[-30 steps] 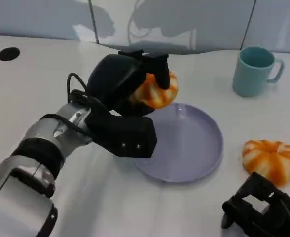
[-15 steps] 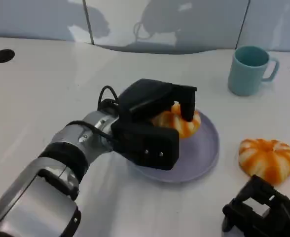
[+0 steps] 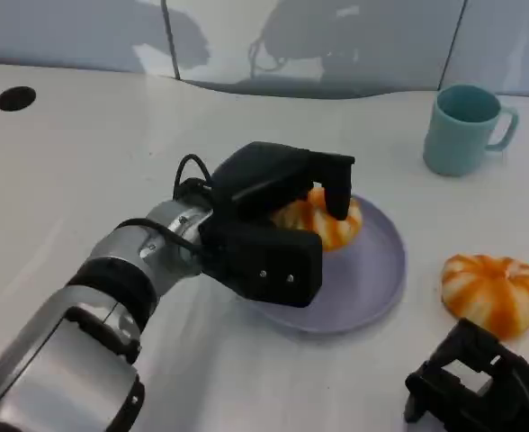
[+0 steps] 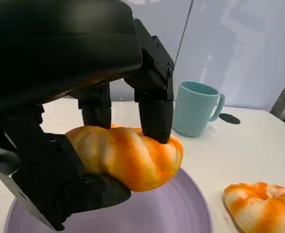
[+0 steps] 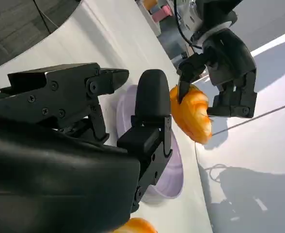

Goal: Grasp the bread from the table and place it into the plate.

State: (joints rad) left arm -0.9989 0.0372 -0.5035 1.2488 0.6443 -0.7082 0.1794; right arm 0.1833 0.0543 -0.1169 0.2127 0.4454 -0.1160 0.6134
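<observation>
moved: left hand (image 3: 278, 229) with bread (image 3: 323, 219) now lower, over plate (image 3: 372, 279)
hand: fingers clamp bread
step: placing; next: release

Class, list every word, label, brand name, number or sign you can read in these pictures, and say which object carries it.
None: no readable text appears on the mug, the plate, either bread roll, the table or the hands.
</observation>
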